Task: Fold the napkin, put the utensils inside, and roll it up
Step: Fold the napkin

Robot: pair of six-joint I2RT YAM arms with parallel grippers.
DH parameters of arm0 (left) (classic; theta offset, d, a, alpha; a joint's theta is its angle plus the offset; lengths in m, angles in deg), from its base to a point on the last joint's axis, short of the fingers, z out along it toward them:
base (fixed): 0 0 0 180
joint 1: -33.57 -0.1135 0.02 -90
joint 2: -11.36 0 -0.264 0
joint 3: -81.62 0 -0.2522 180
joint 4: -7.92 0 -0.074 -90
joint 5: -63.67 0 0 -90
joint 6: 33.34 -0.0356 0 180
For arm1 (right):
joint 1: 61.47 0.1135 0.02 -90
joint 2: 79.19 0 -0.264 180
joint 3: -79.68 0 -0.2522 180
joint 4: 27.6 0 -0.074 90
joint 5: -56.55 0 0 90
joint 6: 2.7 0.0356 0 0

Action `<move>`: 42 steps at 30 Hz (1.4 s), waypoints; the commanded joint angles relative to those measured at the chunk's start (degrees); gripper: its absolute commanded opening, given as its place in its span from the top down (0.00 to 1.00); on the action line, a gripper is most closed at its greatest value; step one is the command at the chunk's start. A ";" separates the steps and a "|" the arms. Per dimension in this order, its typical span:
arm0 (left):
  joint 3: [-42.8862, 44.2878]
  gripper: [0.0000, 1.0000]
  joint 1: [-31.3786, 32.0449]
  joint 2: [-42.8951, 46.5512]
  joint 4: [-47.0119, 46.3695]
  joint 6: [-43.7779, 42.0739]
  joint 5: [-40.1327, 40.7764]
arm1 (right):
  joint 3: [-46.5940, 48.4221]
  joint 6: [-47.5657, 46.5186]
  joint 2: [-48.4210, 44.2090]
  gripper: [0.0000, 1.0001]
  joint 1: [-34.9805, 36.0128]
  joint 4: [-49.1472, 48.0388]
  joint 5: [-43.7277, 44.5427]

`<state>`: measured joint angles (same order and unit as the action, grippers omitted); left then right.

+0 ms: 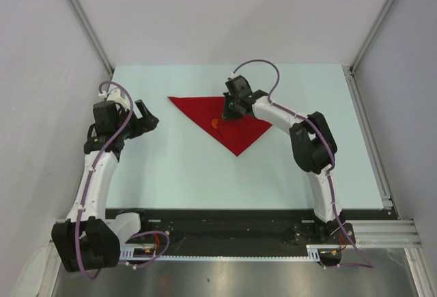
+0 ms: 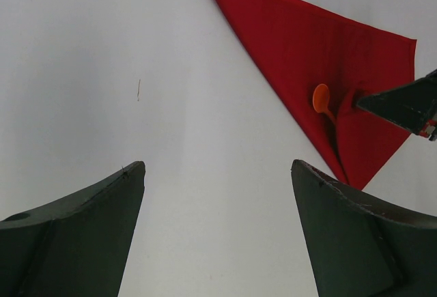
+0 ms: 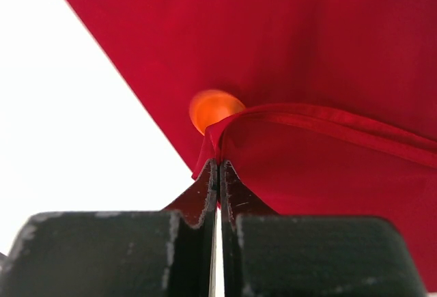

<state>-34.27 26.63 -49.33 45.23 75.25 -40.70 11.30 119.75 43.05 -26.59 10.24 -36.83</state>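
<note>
the napkin (image 1: 198, 110) lies on the table (image 1: 171, 174); the spoon (image 1: 216, 123) sits on it (just beside where the right gripper (image 3: 218, 168) pinches a fold); the left gripper (image 2: 218, 166) is well to its left

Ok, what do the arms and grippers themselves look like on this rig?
The left arm and right arm have white links with bulky black joints and black bases. A thin purple cable loops along each. The left gripper and right gripper are black, with dark tapering fingers. No readable markings.
</note>
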 commanded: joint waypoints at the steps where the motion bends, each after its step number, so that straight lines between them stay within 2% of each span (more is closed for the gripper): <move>1: -0.43 0.08 -0.44 1.54 -1.84 0.48 -1.01 | 6.19 -1.07 3.96 1.00 0.90 -2.72 -1.28; 12: -0.43 0.08 -0.44 1.27 -1.93 0.48 -1.01 | 11.29 -1.60 8.81 1.00 1.60 -1.66 -3.39; 15: -0.51 0.08 -0.44 1.10 -1.84 0.48 -1.01 | 11.65 -1.86 8.29 0.75 1.69 -1.31 -3.66; 16: -0.60 0.08 -0.44 1.01 -2.02 0.48 -0.84 | 11.47 -2.03 7.85 0.61 1.86 -1.57 -3.74; 19: -0.51 0.08 -0.36 0.39 -2.19 0.31 -0.22 | 10.86 -2.82 5.56 0.46 1.87 -2.54 -4.01; 21: -0.43 0.08 -0.36 -0.39 -2.63 0.31 -0.22 | 10.77 -3.70 4.25 0.41 1.78 -2.72 -4.44; 22: -0.34 0.09 -0.36 -0.75 -3.15 0.39 -0.04 | 10.77 -4.14 3.11 0.32 1.60 -2.54 -4.88; 25: 0.80 0.10 1.48 -2.59 -3.42 1.45 1.79 | 9.89 -5.64 -0.31 0.23 1.25 -2.45 -5.67; 27: 1.33 0.10 4.12 -4.34 -3.86 3.02 3.99 | 7.53 -6.69 -2.08 0.20 0.99 -2.89 -5.85; 29: 1.86 0.10 5.88 -5.84 -5.08 4.78 2.43 | 5.42 -6.96 -5.24 0.19 0.73 -4.38 -6.99; 36: 5.02 0.11 8.61 -17.52 -11.77 11.90 1.98 | -6.44 -5.73 -13.24 0.19 -1.03 -7.73 -8.66; 39: 7.57 0.14 8.61 -23.94 -14.39 14.18 2.15 | -12.42 -5.03 -15.79 0.21 -1.21 -9.30 -9.10; 42: 9.76 0.21 8.61 -29.13 -17.65 16.56 2.33 | -17.69 -4.15 -17.90 0.22 -1.12 -10.36 -9.01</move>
<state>-28.56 35.06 -74.16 33.93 87.12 -38.53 -1.33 114.48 28.16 -27.88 2.04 -44.94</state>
